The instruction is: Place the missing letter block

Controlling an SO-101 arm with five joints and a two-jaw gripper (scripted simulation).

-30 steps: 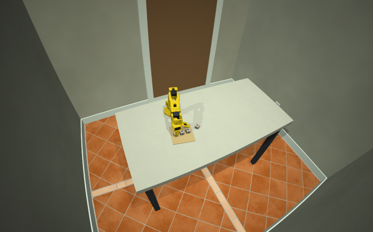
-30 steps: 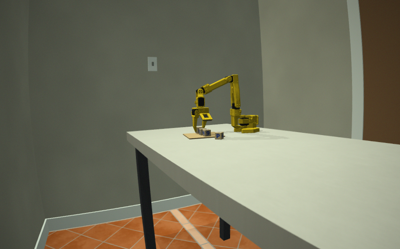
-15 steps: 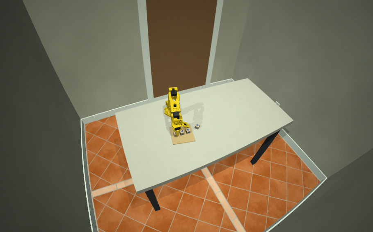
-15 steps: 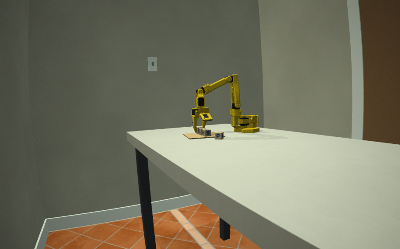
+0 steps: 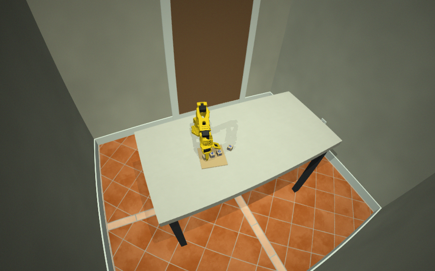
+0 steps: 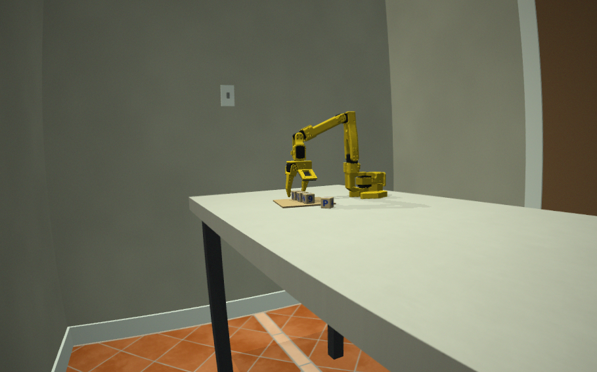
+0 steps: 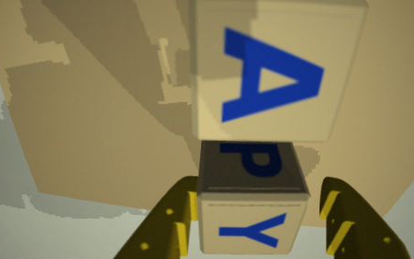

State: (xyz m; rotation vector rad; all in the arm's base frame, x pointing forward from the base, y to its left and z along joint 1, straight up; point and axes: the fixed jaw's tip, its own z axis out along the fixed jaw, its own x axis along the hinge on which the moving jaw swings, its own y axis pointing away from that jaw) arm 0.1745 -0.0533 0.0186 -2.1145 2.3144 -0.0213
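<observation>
In the wrist view a block [image 7: 252,216] stands between my gripper's [image 7: 258,185] two yellow fingers, with a blue Y on its lit face and a P on its shaded face. A gap shows between the right finger and the block, so the gripper is open. Right beyond it a block with a blue A [image 7: 275,73] lies on the tan mat [image 7: 92,138]. In the top view the gripper [image 5: 206,155] is low over the mat's [image 5: 214,161] near-base edge, beside two blocks [image 5: 212,154] [image 5: 219,153]. In the exterior view the gripper [image 6: 293,190] reaches down to the row [image 6: 303,196].
A fourth block [image 5: 229,147] lies on the table off the mat; in the exterior view it [image 6: 327,202] shows a P on its side. The arm's base [image 6: 367,185] stands behind the mat. The table's edge is some way beyond the mat.
</observation>
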